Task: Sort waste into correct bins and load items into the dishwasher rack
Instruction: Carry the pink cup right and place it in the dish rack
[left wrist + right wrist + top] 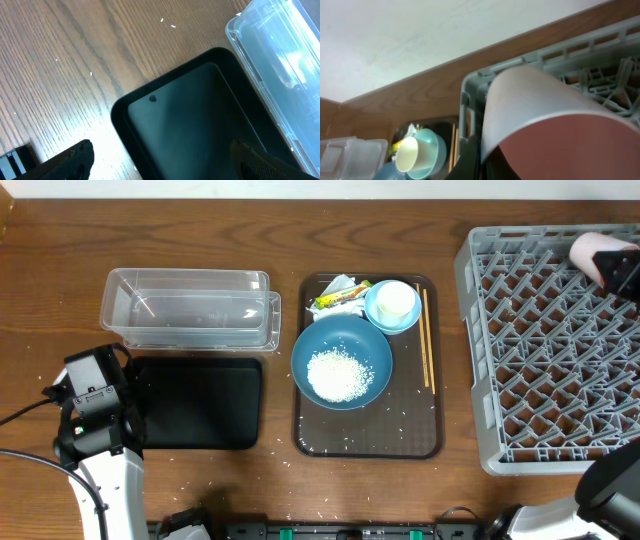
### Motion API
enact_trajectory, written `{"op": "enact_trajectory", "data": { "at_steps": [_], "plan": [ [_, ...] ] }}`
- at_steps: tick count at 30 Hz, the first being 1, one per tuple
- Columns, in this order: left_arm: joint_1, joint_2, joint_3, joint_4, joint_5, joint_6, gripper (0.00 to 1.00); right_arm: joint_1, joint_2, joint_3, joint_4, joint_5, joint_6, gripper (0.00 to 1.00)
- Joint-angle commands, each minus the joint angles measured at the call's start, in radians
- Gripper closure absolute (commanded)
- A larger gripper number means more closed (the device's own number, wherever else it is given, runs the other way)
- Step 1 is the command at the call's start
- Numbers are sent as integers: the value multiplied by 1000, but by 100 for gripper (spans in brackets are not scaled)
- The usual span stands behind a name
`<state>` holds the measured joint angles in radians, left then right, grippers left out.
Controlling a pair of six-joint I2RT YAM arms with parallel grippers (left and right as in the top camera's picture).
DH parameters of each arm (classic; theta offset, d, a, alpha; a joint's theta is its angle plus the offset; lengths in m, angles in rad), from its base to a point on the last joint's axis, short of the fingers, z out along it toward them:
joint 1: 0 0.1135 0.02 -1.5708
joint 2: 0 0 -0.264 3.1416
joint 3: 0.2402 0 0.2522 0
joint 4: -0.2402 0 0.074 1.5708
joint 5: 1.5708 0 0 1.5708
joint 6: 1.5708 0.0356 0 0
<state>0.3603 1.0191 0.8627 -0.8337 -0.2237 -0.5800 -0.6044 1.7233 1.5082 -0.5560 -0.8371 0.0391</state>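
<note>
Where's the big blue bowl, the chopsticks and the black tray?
big blue bowl [345,335]: overhead view, on its bare blue inside wall.
chopsticks [427,338]: overhead view, on the middle of the sticks.
black tray [200,402]: overhead view, on the middle of its bare floor.

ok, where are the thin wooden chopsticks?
Overhead: thin wooden chopsticks lie along the flat brown tray's right edge, just right of the large dark-blue bowl.

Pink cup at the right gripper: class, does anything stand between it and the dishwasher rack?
Nothing visible does. The right gripper holds the pink cup just over the dishwasher rack's far corner, and the grid around it holds no other item.
</note>
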Motion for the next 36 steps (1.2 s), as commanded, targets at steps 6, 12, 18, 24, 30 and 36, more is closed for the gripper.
{"op": "enact_trajectory", "data": {
  "at_steps": [6, 12, 18, 24, 30, 36],
  "plan": [
    [6, -5, 16, -3, -10, -9, 11, -158, 2, -97, 194, -232, 64, 99],
    [6, -5, 16, -3, -10, -9, 11, -214, 43, -146, 194, -364, -12, 99],
    [6, -5, 16, -3, -9, -9, 10, -235, 140, -166, 263, -368, -34, 99],
    [6, -5, 16, -3, -10, -9, 10, -291, 253, -166, 528, -547, 134, 99],
    [6, -5, 16, -3, -10, -9, 10, -366, 292, -166, 795, -602, 391, 99],
    [6, -5, 16, -3, -9, -9, 11, -430, 293, -168, 839, -661, 383, 99]
  ]
}}
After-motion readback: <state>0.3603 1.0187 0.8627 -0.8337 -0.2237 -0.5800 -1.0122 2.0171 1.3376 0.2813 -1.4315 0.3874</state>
